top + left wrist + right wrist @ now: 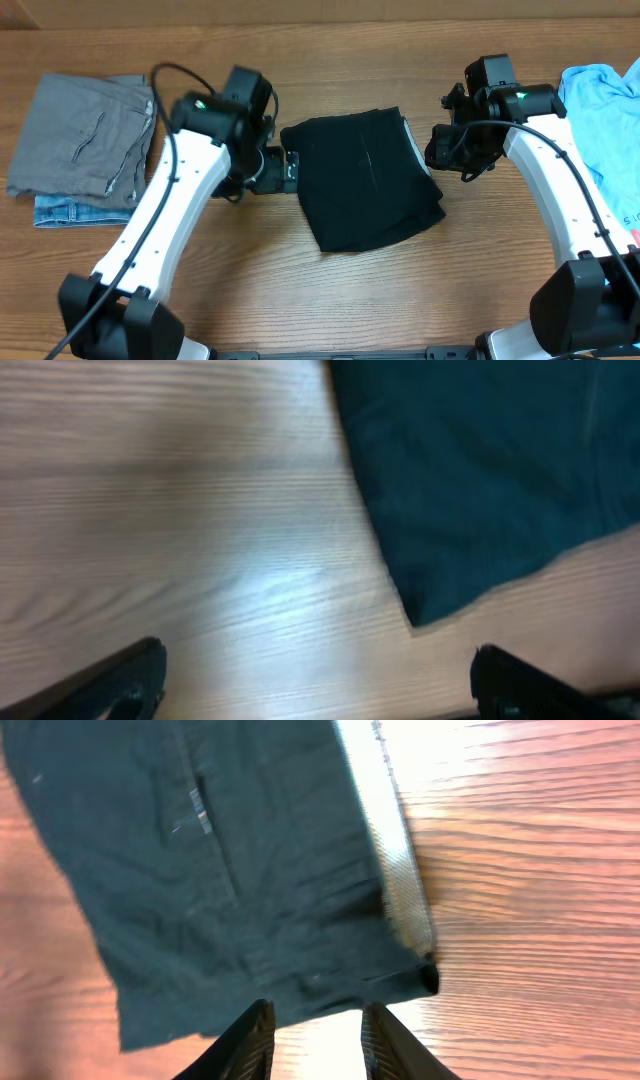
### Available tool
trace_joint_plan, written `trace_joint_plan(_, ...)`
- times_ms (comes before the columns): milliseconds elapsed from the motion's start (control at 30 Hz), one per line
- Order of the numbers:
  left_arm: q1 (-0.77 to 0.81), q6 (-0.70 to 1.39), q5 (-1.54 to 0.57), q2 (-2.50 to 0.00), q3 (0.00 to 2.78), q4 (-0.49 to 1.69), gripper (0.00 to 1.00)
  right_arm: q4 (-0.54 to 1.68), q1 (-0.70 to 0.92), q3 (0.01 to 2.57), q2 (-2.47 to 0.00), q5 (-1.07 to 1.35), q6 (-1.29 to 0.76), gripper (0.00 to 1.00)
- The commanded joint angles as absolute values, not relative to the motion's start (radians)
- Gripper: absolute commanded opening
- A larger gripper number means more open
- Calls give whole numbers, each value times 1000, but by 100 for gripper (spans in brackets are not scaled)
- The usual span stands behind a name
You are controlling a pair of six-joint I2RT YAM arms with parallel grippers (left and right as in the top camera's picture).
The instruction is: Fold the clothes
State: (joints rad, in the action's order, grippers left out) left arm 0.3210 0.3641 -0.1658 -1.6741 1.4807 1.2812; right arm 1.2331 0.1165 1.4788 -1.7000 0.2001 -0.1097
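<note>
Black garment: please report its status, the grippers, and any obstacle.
Left gripper open, over table beside it. Right gripper open at its edge, holding nothing. Black garment folded flat, mid-table. Nothing lying on it.

Dark garment (490, 480) lying on wooden table (170, 520), its lower corner near the left gripper (318, 678), fingers (125, 682) wide apart, clear of the garment.
</note>
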Motion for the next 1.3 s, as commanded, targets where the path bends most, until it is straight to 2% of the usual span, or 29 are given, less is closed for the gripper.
trace_joint_plan(0,315,443,-262,-1714,1297,1127,100,1199,133,1468,-1701,93,-150,33)
trace_joint_plan(233,316,523,-264,-1720,1123,828,100,1041,177,1374,-1708,79,-149,36)
trace_joint_plan(533,328,532,-415,-1730,1073,595,100,842,244,1230,-1717,39,-104,38)
trace_joint_plan(700,353,538,-409,-1734,1068,550,100,736,258,1135,-1718,8,-102,38)
trace_joint_plan(967,415,565,-344,-1808,1068,506,100,541,253,974,-1718,-3,-105,44)
trace_joint_plan(1267,448,645,-341,-1956,1068,484,100,535,261,949,-1719,23,-105,45)
